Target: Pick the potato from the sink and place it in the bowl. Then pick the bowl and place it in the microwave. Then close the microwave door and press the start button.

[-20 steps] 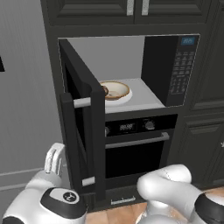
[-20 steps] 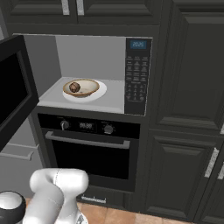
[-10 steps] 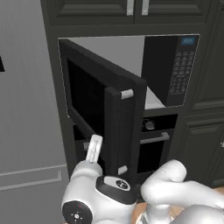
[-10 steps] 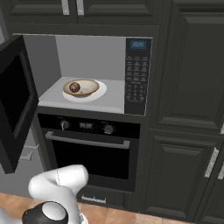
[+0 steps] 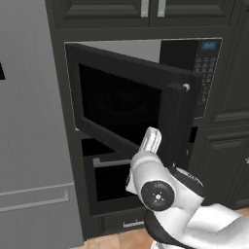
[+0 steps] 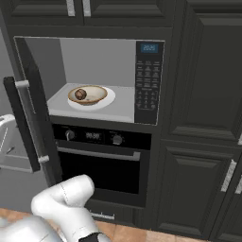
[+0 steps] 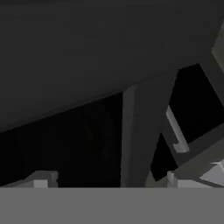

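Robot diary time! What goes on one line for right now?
step: closing door | door: half shut | bowl: in microwave | potato: in bowl | start: not pressed

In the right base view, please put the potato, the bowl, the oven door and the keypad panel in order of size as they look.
1. The oven door, clearly the largest.
2. The keypad panel.
3. The bowl.
4. The potato, sitting inside the bowl, the smallest.
Nearness to the camera does not change this order.
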Motion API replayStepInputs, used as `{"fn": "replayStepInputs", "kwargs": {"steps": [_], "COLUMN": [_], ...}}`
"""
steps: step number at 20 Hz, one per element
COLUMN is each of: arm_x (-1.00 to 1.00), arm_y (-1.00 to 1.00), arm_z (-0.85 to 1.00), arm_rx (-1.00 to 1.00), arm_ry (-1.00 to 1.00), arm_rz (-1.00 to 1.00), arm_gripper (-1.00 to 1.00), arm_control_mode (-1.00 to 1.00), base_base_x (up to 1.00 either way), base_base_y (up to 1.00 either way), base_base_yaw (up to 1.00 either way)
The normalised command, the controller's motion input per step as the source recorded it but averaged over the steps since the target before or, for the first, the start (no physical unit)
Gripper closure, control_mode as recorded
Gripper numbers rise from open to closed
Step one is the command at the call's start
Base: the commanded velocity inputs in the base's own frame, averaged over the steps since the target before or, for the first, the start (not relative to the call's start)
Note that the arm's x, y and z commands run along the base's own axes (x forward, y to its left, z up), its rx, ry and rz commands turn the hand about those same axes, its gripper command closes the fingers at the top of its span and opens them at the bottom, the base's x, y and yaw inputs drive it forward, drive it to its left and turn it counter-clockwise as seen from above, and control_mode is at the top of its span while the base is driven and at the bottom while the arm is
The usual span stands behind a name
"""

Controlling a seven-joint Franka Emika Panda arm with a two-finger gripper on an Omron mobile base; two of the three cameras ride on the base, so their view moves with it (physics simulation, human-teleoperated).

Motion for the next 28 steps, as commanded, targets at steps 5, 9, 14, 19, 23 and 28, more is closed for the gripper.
{"fn": "replayStepInputs", "kwargs": {"steps": [5,9,14,19,23,28], "arm_x": [0.62,0.78,0.9,0.98,1.0,1.0], "arm_y": [-1.0,-0.98,-0.71,-0.19,0.0,0.0], "arm_z": [0.44,0.16,0.08,0.0,0.0,0.0], "arm_rx": [0.11,0.07,0.02,0.0,0.0,0.0], "arm_ry": [0.05,0.1,0.13,0.13,0.04,0.0], "arm_rz": [0.0,0.0,0.0,0.0,0.01,0.0], "arm_gripper": [-1.0,-1.0,-1.0,-1.0,-1.0,-1.0], "arm_control_mode": [-1.0,-1.0,-1.0,-1.0,-1.0,-1.0], "base_base_x": [0.0,0.0,0.0,0.0,0.0,0.0], "base_base_y": [0.0,0.0,0.0,0.0,0.0,0.0], "base_base_yaw": [0.0,0.0,0.0,0.0,0.0,0.0]}}
